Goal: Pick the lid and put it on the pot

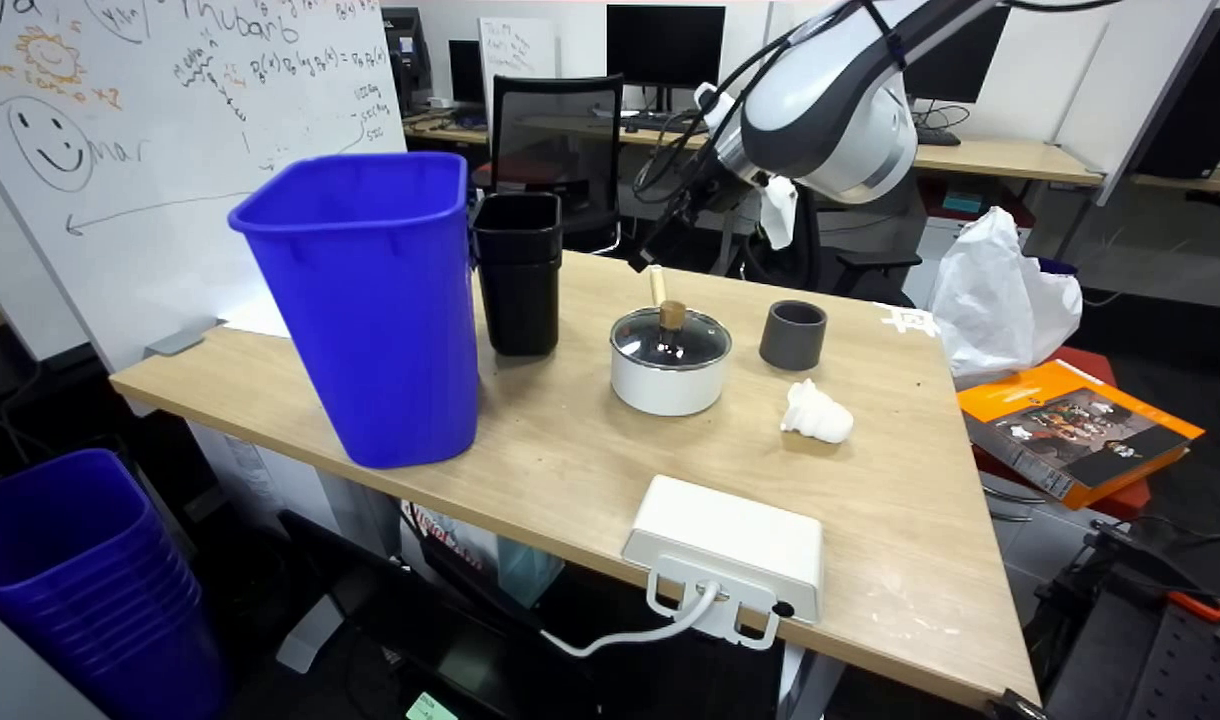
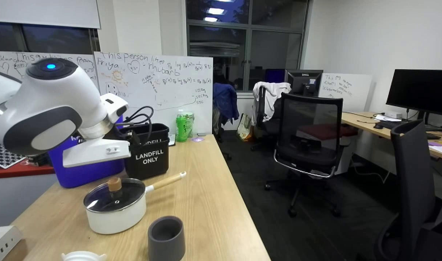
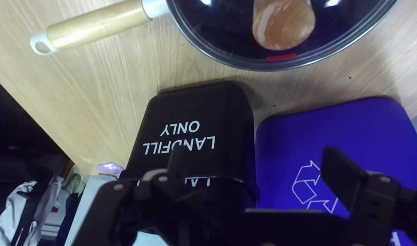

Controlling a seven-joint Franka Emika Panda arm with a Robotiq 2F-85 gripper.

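The lid [image 1: 698,343] is dark glass with a metal rim and a wooden knob; it rests on top of the white pot [image 1: 667,391] on the table. Both also show in an exterior view, lid [image 2: 98,200] above pot [image 2: 116,222]. In the wrist view the lid [image 3: 225,37] is at the top edge, partly cut off, with the pot's wooden handle [image 3: 95,25] to its left. My gripper [image 3: 254,153] is open with nothing between its fingers. It is raised above the table, apart from the lid; it shows dark and small in an exterior view [image 1: 650,250].
Black bins [image 1: 518,275] and a tall blue bin [image 1: 370,320] stand beside the pot. A grey cup [image 1: 794,336], a crumpled white object [image 1: 817,414] and a white power box [image 1: 727,530] are on the table [image 1: 900,540]. A whiteboard [image 1: 170,150] stands behind the bins.
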